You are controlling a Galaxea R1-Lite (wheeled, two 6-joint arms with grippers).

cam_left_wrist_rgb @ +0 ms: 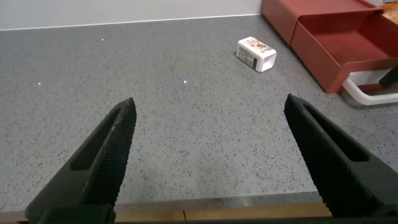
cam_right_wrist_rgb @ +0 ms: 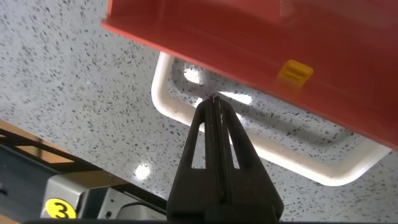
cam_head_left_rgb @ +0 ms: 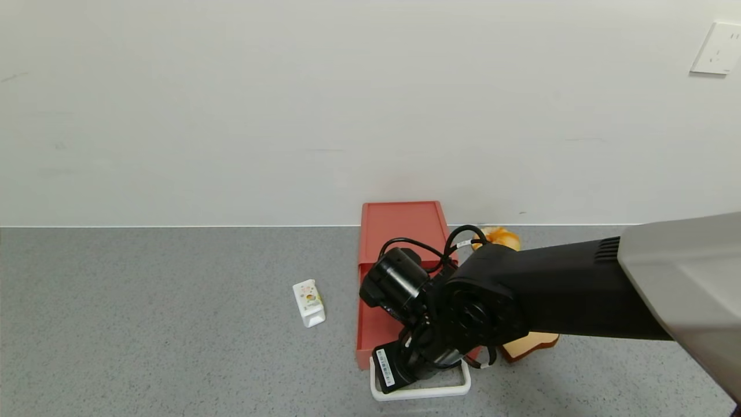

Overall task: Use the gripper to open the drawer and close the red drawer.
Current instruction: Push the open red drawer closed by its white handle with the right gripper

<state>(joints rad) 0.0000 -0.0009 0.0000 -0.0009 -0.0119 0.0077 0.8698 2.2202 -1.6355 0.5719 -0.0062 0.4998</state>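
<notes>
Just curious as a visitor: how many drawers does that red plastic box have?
1. The flat terracotta-red plastic drawer box shows one drawer, pulled open towards the robot, its white loop handle at the black right gripper.

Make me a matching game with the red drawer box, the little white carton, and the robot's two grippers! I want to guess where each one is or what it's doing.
Things:
1. terracotta-red plastic drawer
2. small white carton
3. right gripper
4. left gripper

States:
A. fingers spread wide, above bare grey counter
B. pulled out from its box
C. fingers pressed together, inside the white loop handle
D. lying on the counter, on the robot's left of the drawer

Pairs: 1-B, 2-D, 3-C, 4-A
</notes>
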